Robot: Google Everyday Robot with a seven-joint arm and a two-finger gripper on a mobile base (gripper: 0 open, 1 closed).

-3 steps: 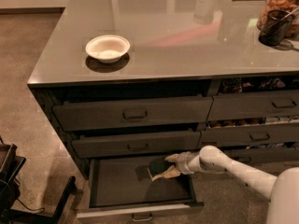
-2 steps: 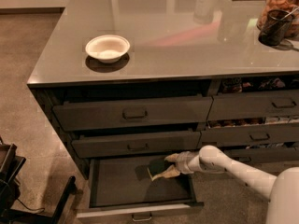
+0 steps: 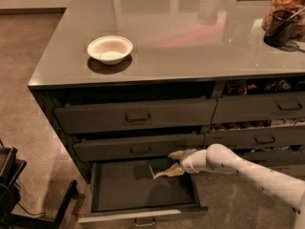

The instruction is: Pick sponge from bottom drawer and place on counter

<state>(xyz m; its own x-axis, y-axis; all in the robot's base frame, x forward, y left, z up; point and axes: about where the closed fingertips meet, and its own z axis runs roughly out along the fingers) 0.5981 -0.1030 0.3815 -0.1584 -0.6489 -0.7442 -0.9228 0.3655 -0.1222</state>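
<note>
The bottom drawer [image 3: 119,187] is pulled out below the two closed dark drawers, its flat dark inside showing. The sponge [image 3: 152,170] is a small dark shape held above the drawer floor near the back right. My gripper [image 3: 162,165] reaches into the drawer from the right on a white arm. Its two tan fingers [image 3: 167,172] are closed on the sponge. The upper finger sits just under the middle drawer's front. The counter [image 3: 190,37] is a glossy grey top above the drawers.
A white bowl [image 3: 109,49] stands on the counter's left part. A dark cup [image 3: 279,28] and a jar [image 3: 286,1] stand at its right edge. More drawers [image 3: 259,109] fill the right side. Black equipment [image 3: 9,180] is on the floor at the left.
</note>
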